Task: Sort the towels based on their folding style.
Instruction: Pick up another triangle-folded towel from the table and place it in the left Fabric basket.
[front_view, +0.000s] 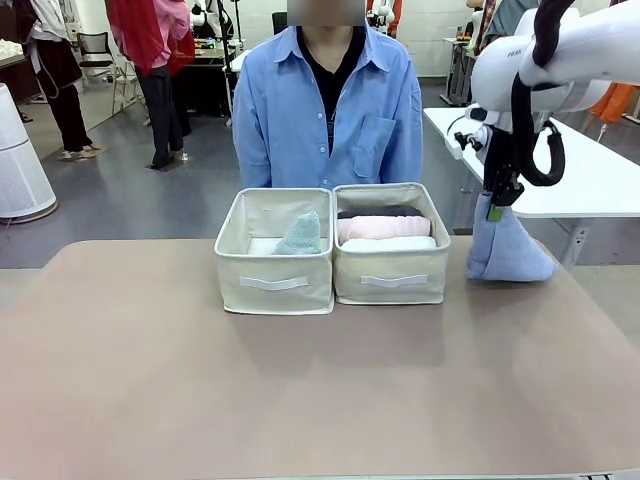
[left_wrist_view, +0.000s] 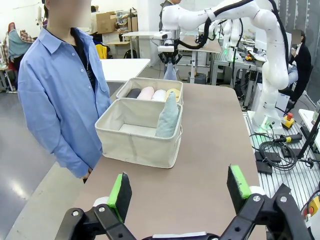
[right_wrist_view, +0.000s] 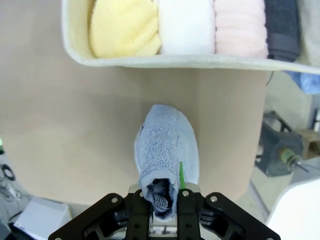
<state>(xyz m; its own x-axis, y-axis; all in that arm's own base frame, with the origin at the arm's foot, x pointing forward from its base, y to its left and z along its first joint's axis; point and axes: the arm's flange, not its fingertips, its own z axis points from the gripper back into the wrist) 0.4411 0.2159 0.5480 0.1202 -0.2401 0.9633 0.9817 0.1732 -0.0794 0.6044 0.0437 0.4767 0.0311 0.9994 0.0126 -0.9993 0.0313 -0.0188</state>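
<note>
right gripper (right_wrist_view: 165, 199): pinching the tip of the blue cone (right_wrist_view: 167, 145)
blue cone: upright by the table (front_view: 300, 390)'s far right edge, just beside the box (front_view: 355, 290) with 4 rolls (right_wrist_view: 187, 25)
left gripper (left_wrist_view: 180, 187): spread wide

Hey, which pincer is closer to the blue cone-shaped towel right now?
Right. The right pincer grips the blue cone towel by its tip; the left pincer hangs open, far across the table.

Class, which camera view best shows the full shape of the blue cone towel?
The front view: the blue cone towel appears side-on, whole, tip in the shut right pincer. The right wrist view looks down on it, foreshortened; the left wrist view shows it small and distant.
</note>
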